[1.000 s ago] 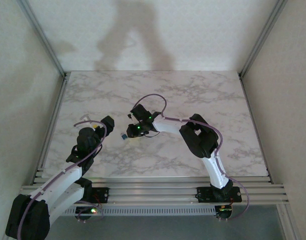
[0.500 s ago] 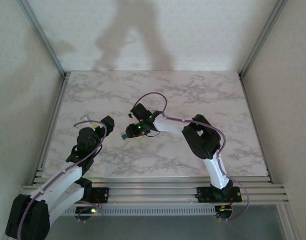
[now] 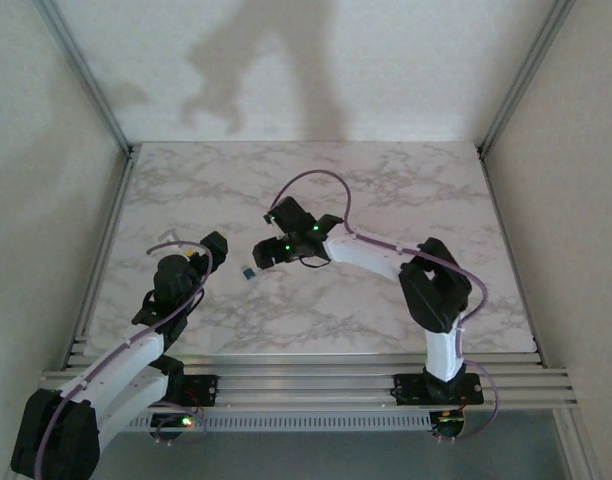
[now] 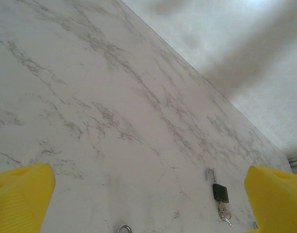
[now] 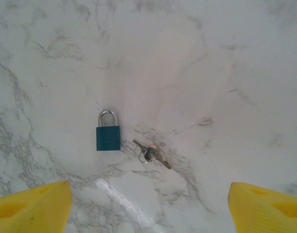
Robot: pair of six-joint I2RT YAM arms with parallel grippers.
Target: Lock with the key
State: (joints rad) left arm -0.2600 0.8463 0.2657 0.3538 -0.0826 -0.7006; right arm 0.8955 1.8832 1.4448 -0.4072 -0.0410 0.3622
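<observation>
A teal padlock (image 5: 108, 137) lies flat on the marble table (image 5: 211, 63) with its shackle down in the body. A small bunch of keys (image 5: 151, 153) lies just right of it, apart from it. My right gripper (image 5: 148, 206) hovers above them, open and holding nothing. In the top view the padlock (image 3: 248, 272) lies between the right gripper (image 3: 265, 251) and the left gripper (image 3: 214, 248). My left gripper (image 4: 148, 204) is open and empty. Far ahead of it lies a dark padlock (image 4: 220, 191) with its shackle open and a key (image 4: 225, 212) at its base.
A metal ring (image 4: 124, 228) peeks in at the bottom edge of the left wrist view. Aluminium frame posts (image 3: 91, 95) and walls close in the table on both sides and at the back. A purple cable (image 3: 316, 180) arches over the right arm.
The right arm's elbow has swung to the right and its gripper has drawn back and up from the teal padlock. The left arm has not moved.
</observation>
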